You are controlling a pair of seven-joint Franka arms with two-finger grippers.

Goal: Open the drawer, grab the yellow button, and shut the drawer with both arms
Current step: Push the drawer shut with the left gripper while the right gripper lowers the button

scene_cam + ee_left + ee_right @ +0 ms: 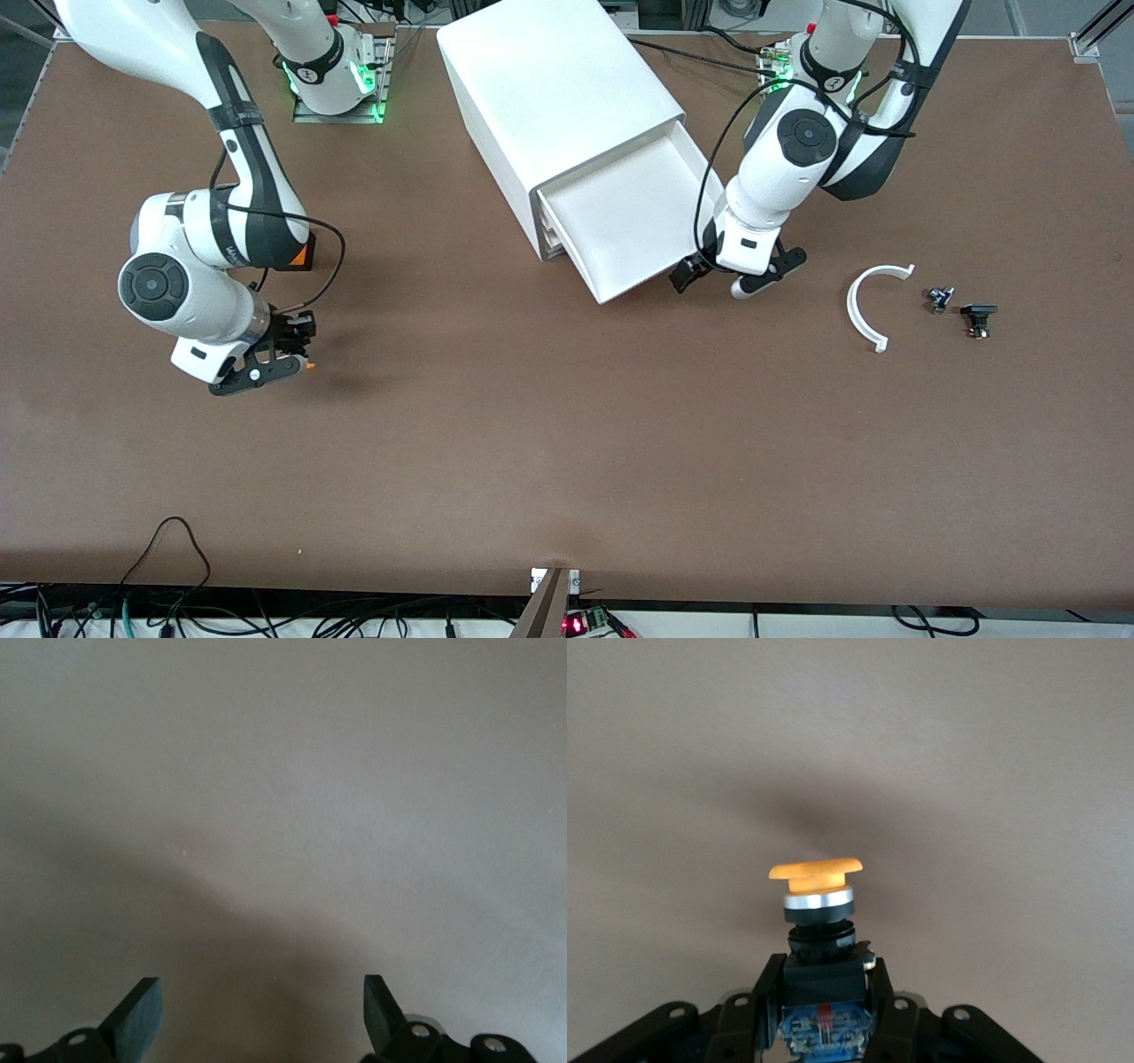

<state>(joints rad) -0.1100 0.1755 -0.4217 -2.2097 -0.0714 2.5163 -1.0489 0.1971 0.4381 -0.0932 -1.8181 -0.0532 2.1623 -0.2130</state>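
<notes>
The top drawer (620, 226) of the white cabinet (558, 97) stands pulled out and looks empty. My left gripper (709, 279) is open and empty, well above the table beside the drawer's front corner toward the left arm's end; its fingertips (142, 1014) frame bare table in the left wrist view. My right gripper (297, 354) is shut on the button (819, 930), holding its dark body with the orange cap (309, 363) pointing out, well above the table toward the right arm's end.
A white curved strip (866, 306) and two small dark parts (939, 298) (978, 318) lie on the table toward the left arm's end. Cables hang along the table's edge nearest the camera.
</notes>
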